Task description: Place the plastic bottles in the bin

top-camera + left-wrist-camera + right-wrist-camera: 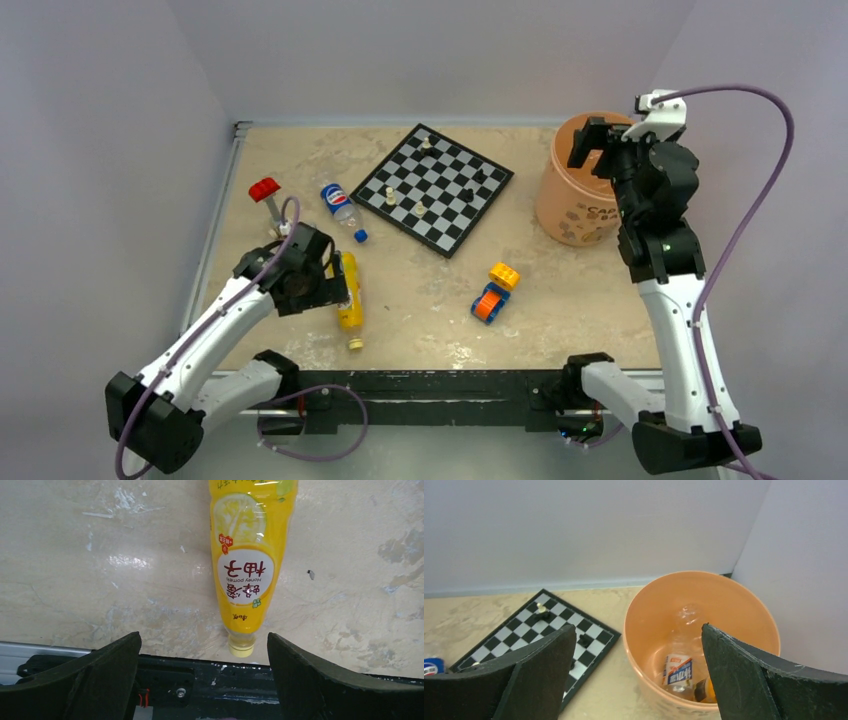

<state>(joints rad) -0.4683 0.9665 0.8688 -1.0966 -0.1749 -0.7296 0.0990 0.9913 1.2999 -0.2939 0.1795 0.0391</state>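
Overhead, the chessboard lies on the desk with a few pieces standing on it, and everything else can be placed from it.

To the right of the chessboard stands the orange bin. The right hand is held high on the near side of the bin, short of its mouth. Its wrist camera shows both fingers spread wide with nothing between them. Down inside the bin lie three bottles: a clear bottle with a white and blue label, an orange bottle beside it, and a plain clear bottle that is faint against the orange wall.

Just left of the chessboard, the Pepsi bottle lies on its side, its blue cap pointing toward the near edge of the desk. Farther left of the chessboard is a red-topped object; I cannot tell what it is.

Left of the chessboard and nearer the arms, the yellow bottle lies flat on the desk with its cap toward the near edge. The left hand is above the bottle. Its wrist camera shows the fingers fully apart, one on each side of the cap end, clear of the bottle and gripping nothing.

On the near side of the chessboard sits an orange, blue and yellow toy car.
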